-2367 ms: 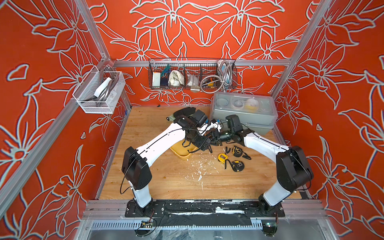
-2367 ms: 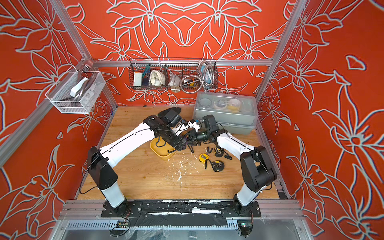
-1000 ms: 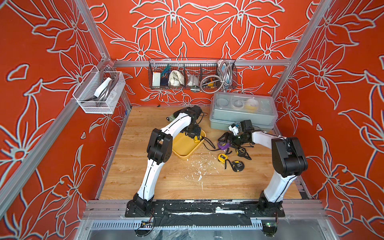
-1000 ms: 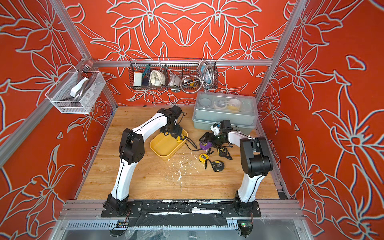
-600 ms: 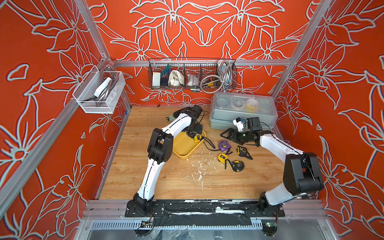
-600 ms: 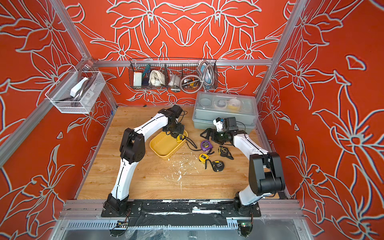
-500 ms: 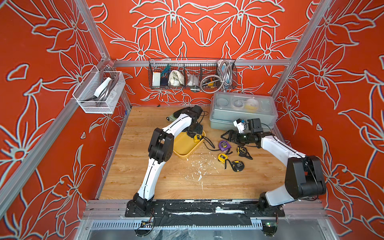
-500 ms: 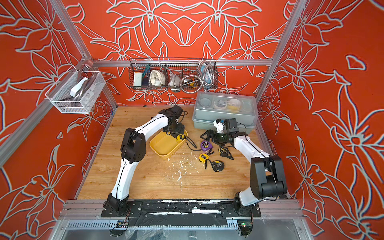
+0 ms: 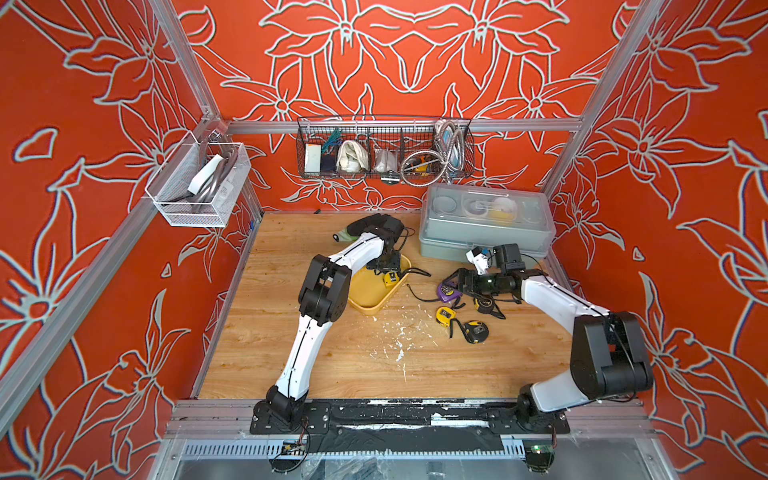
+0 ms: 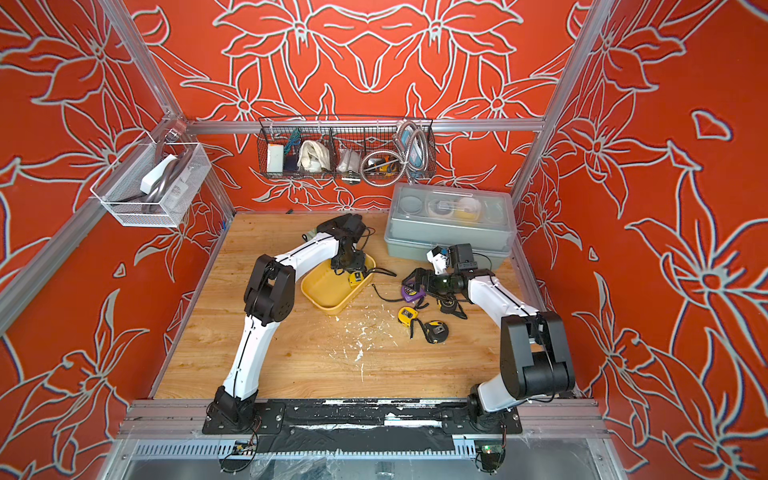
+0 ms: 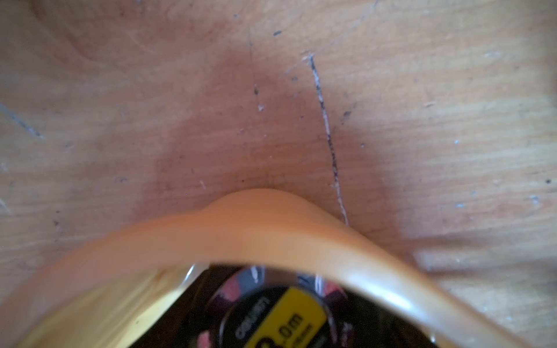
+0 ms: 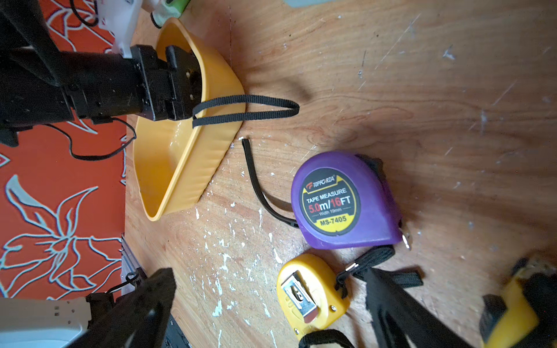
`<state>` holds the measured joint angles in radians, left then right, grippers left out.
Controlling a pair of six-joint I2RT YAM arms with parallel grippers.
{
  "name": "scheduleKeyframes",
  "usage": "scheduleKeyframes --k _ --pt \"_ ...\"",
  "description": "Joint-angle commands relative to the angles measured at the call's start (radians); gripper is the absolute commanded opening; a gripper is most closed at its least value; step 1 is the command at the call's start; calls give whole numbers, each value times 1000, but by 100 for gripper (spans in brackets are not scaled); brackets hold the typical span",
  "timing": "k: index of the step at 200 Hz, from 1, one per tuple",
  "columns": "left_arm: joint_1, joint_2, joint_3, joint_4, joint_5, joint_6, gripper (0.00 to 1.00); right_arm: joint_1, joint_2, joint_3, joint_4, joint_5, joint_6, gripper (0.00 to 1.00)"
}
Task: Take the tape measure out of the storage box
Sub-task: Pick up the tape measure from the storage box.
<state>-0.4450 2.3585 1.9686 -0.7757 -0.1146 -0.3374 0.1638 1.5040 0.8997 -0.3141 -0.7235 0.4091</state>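
In both top views the left claw reaches into the far end of the storage box, at the tape measure inside; whether it grips, I cannot tell. The right claw, spread wide, holds nothing, beside the box by a purple tape measure.

Left wrist view: the tape measure sits just inside the box rim.

Right wrist view: its black strap drapes out over the box wall.

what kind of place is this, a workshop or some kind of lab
Likely a robot test cell, not a real workshop: two arms mounted at a wooden table, aluminium frame holding printed red floral walls, wire basket of odds and ends.
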Motion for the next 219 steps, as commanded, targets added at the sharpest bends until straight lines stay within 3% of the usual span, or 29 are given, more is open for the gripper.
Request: scheduleKeyframes --k 1,22,69,170,219 --pt "5 -26 -45 -28 -33 -9 78 12 11 -6 4 -10 -8 100" --pt "5 -39 -53 -20 -33 -34 99 19 19 -3 8 -7 -4 100" --pt "5 -60 -111 97 -17 -87 99 28 19 1 3 6 -7 100" --pt "3 7 -97 289 -48 -8 99 44 1 -23 -28 14 -27 100" --pt "1 26 -46 248 -37 -5 71 60 -1 -40 -1 17 -13 100"
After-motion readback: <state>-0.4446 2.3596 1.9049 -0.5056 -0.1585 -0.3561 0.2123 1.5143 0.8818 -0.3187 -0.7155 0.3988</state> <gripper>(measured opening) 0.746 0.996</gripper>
